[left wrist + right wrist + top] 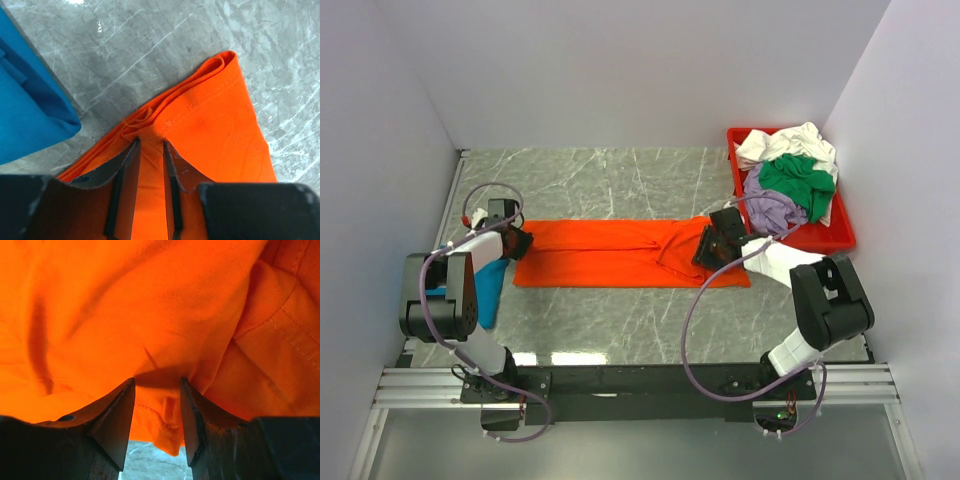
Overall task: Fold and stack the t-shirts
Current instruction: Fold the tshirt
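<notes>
The orange shirt (620, 255) lies flat on the table (620, 180), folded into a long narrow band. One end sits just beside the near left corner of the red tray (835, 240), and the band runs straight away from the tray toward the left arm. The right gripper (708, 248) sits over the end nearest the tray. In the right wrist view its jaws are spread (157, 380) with the tips down on the cloth, and a loose hem of the orange shirt (125, 300) hangs in the gap between them without being squeezed. The left gripper (517, 242) is at the end farthest from the tray. In the left wrist view its jaws stand close together (151, 142), over a fold of the orange shirt (220, 125), and the layered edge puckers up right at the fingertips. Farther from the tray than that end, and a little nearer the arm bases, a teal shirt (490, 290) lies folded partly under the left arm. It shows as a blue corner (30, 100) near the puckered edge but not touching it. Inside the tray is a loose heap of a white shirt (790, 140), a green shirt (800, 180) and a lavender shirt (765, 205).
</notes>
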Controlling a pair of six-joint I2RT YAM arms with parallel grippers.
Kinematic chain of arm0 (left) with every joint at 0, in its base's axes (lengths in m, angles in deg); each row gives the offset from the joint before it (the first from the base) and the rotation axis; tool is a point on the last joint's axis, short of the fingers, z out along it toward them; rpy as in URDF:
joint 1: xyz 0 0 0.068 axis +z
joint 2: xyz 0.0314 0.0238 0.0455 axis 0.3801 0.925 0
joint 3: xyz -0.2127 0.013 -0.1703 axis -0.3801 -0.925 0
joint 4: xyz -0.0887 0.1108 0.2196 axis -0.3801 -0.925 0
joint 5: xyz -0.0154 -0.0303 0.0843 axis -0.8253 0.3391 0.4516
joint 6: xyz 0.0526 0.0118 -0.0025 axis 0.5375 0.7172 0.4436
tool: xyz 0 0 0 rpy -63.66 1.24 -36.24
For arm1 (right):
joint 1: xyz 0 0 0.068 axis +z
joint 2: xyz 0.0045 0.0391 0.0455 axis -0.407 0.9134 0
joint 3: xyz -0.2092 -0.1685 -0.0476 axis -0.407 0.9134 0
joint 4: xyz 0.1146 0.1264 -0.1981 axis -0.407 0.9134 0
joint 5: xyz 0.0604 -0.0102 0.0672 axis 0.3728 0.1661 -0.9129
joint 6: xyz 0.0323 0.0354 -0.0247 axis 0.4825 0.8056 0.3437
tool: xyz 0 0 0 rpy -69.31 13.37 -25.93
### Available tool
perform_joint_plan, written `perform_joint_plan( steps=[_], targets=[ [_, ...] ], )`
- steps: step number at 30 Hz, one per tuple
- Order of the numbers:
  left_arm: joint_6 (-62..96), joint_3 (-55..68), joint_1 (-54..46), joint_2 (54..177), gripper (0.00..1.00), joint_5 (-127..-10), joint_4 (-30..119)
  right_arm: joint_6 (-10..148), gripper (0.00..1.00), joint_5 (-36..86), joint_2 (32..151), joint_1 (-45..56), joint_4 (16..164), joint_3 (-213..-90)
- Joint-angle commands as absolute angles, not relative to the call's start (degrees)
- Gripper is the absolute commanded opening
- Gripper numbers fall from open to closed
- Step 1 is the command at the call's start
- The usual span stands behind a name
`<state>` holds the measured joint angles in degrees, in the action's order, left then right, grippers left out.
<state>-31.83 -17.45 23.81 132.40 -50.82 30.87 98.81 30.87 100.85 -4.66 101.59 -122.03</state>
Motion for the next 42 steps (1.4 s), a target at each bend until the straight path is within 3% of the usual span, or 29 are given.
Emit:
perform_joint_plan(
  steps=[1, 9, 13, 16, 17, 23, 35, 42],
  targets=[
    [-31.0, -18.2, 24.1, 130.5, 0.31, -49.4, 33.0, 98.9, 0.49, 29.9, 99.3, -4.9, 98.0, -119.0],
    [-28.6, -16.7, 23.6, 123.8, 0.43, -50.1, 31.8, 98.9, 0.48, 30.8, 91.3, -4.8, 101.6, -116.9],
    [-24.7, -14.3, 16.0, 121.0, 0.47, -46.3, 29.0, 98.7, 0.49, 32.6, 86.9, -4.9, 105.8, -121.4],
    [-22.6, -13.9, 7.7, 120.5, 0.44, -40.9, 26.7, 98.5, 0.49, 34.8, 90.3, -4.9, 107.5, -126.8],
    [-22.4, -14.2, 6.1, 120.6, 0.39, -40.5, 26.7, 98.7, 0.49, 35.2, 91.7, -4.8, 107.7, -128.0],
    [-16.4, -15.4, -0.7, 125.3, 0.27, -43.7, 30.5, 99.5, 0.48, 37.2, 103.8, -4.9, 108.2, -137.3],
    [-15.2, -12.5, -8.0, 135.9, 0.24, -41.8, 27.6, 96.0, 0.47, 39.6, 120.0, -4.8, 112.8, -145.4],
    [-24.2, -15.7, -10.8, 133.4, 0.24, -47.6, 28.9, 91.3, 0.47, 40.3, 130.0, -4.9, 121.6, -161.6]
  ],
)
